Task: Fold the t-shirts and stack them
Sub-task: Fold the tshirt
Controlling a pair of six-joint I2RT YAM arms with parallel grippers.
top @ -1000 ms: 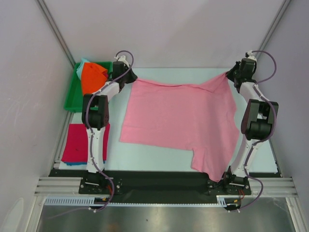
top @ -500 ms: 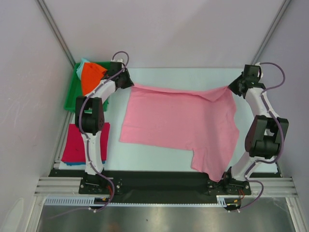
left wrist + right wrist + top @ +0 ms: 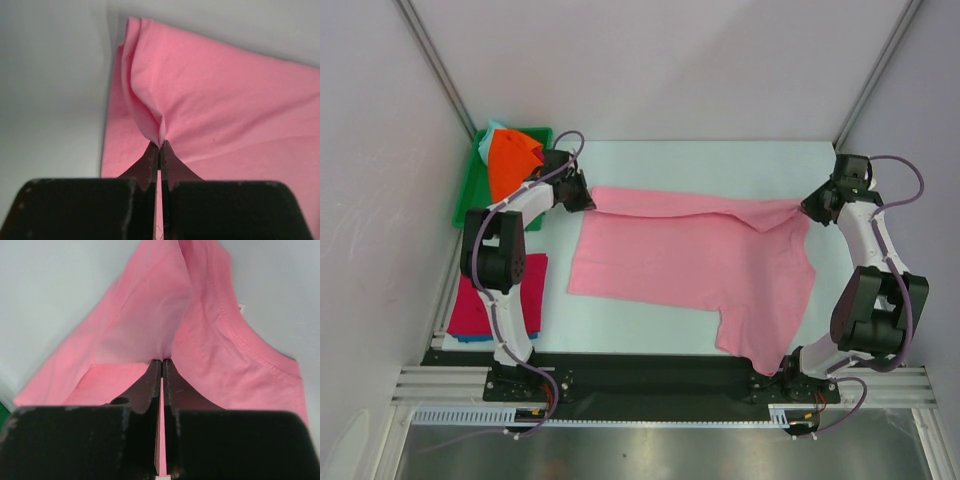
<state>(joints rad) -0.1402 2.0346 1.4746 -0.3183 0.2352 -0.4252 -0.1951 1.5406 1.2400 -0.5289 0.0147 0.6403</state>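
Left end effector (image 3: 590,203) pinches pink t-shirt (image 3: 690,250); green bin (image 3: 468,197) holds orange shirt (image 3: 510,160).

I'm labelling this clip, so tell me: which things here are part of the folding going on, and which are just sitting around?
In use: pink shirt; left gripper and right gripper, both pinching its far edge.
Sitting by: orange shirt in the green bin; magenta stack, near left.
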